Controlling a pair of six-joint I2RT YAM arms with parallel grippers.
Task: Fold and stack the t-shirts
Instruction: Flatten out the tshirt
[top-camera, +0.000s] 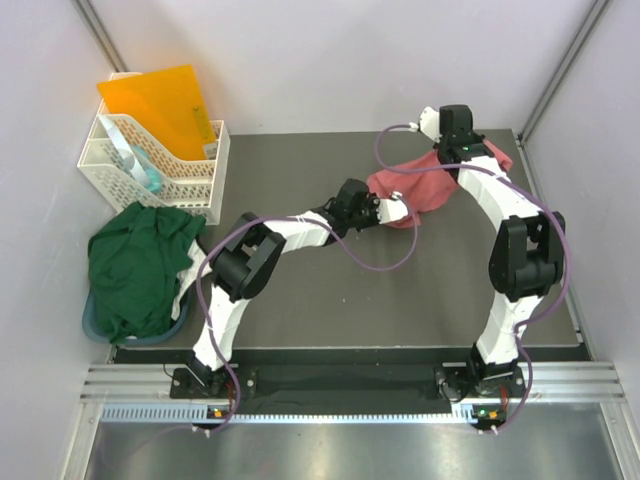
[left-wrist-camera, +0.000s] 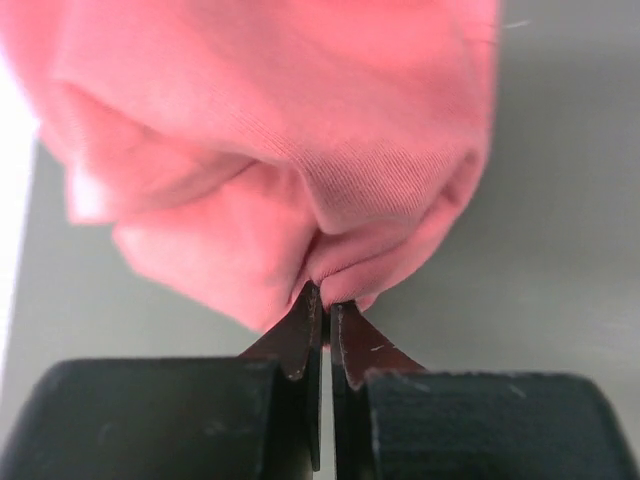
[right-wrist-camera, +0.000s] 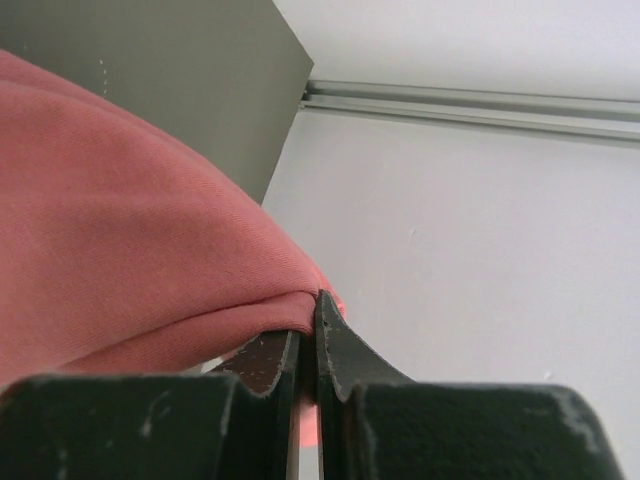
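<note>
Slumping in a heap at the near left edge of the bench (top-camera: 330, 300), the dark green t-shirt (top-camera: 140, 262) lies untouched. Farther in, the left pincer (left-wrist-camera: 322, 298) is shut tight on a pinched fold of the salmon-pink t-shirt (top-camera: 425, 185), which lies bunched at the far right. Beyond it, the right pincer (right-wrist-camera: 308, 318) is clamped on the shirt's far edge. The cloth looks light and limp and will likely sag between grips, so hems or shoulder corners seem the best holds.
</note>
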